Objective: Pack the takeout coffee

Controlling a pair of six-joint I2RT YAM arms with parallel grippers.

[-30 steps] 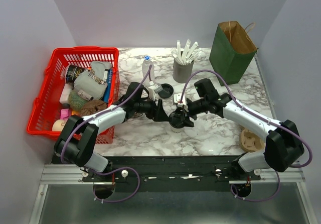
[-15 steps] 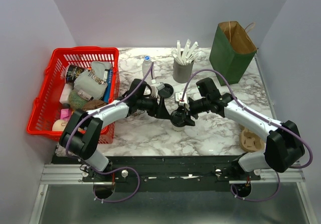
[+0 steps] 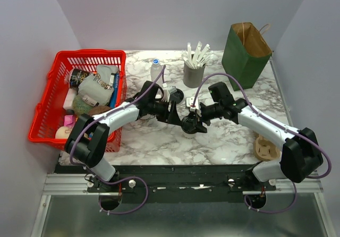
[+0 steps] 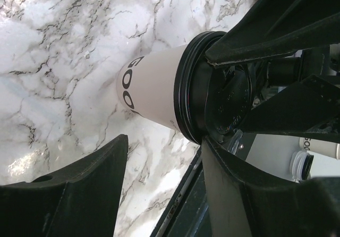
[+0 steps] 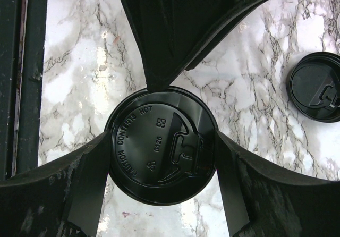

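Coffee [image 3: 189, 126] upright, mid-table [image 3: 228, 141]. Right gripper [image 5: 162, 141] spread wide, pinching lid [image 5: 159, 165] both sides (steadying it, likely). Left gripper [image 4: 164, 194] agape, empty, just beside coffee, probably lining up on body.

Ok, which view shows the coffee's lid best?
Right wrist: it looks straight down on the lid, with the whole disc visible and its embossed lettering readable. Left wrist shows it edge-on, along with the cup's white side. Top external shows it only as a small dark spot, too small for detail.
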